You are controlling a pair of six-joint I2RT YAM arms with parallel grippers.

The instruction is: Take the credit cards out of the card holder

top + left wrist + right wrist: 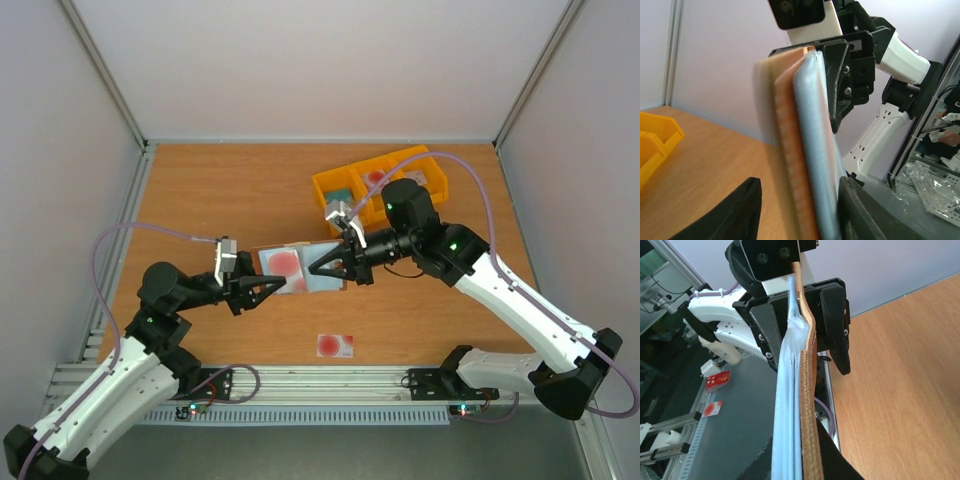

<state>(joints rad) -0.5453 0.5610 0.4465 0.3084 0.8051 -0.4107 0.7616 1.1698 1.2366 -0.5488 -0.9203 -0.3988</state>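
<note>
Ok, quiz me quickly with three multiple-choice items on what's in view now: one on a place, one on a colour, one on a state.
1. Where does the card lying on the table sit?
A) on the near side of the held card holder, towards the arms
B) beyond the bin, by the far wall
C) in the far left corner

2. What colour is the bin?
A) green
B) yellow
C) blue

3. How is the card holder gripped?
A) both grippers open
B) left gripper shut on it, right gripper away
C) right gripper shut on it, left gripper open around it

Answers:
1 A: the top view shows the card on bare wood below the holder.
2 B: its walls are plainly yellow.
3 C: the wrist views show the right fingers pinching the holder and a gap beside a left finger.
</note>
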